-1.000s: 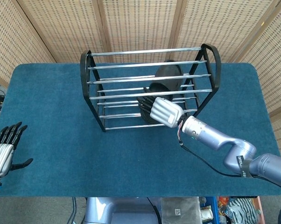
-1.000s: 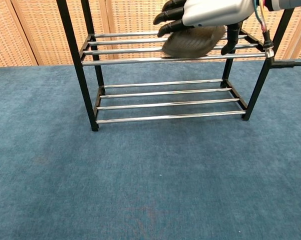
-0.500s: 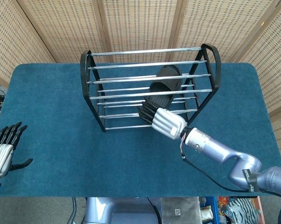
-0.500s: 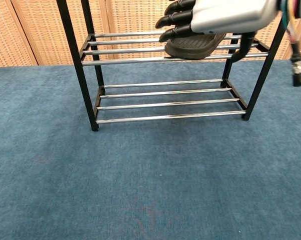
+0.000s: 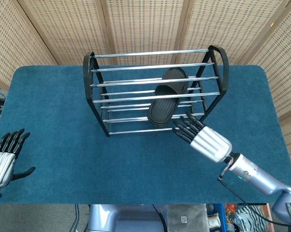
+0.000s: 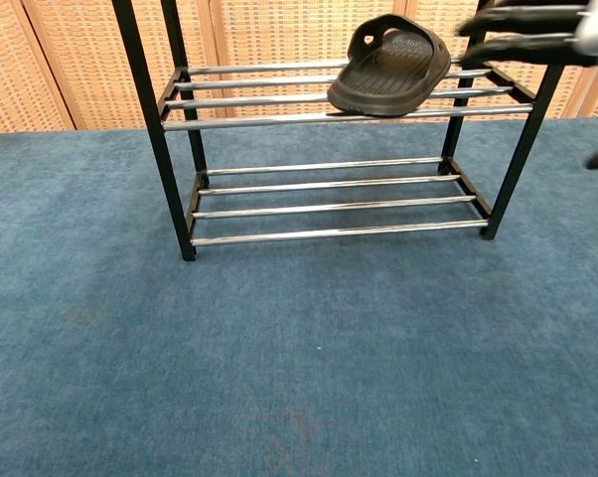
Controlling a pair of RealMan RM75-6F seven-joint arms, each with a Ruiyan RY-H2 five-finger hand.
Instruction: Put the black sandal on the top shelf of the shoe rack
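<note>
Head view shows the black sandal (image 5: 166, 98) lying on the middle shelf of the shoe rack (image 5: 92, 77), toward the rack's right end, its length running across the chrome bars from the back toward the front, with its front end reaching just past the front bar. The rack stands on the blue tabletop (image 5: 53, 125), nearer the rear edge than the front and roughly midway between the left and right edges. The right hand (image 5: 203, 138) hangs in front of the rack's right end, apart from the sandal, its dark fingers (image 5: 185, 126) stretched out and spread toward the rack, holding nothing. The left hand (image 5: 3, 159) sits at the front left corner of the tabletop, partly beyond the left edge, fingers straight and apart, empty.

In the chest view the sandal (image 6: 390, 68) rests sole down on the middle bars, strap up, its near end overhanging the front bar a little. Only the fingers (image 6: 523, 35) of the right hand show at the upper right edge, blurred, extended beside the rack's right post; whether they touch the post is hard to say. The lower shelf (image 6: 329, 199) of the rack carries nothing that shows here
</note>
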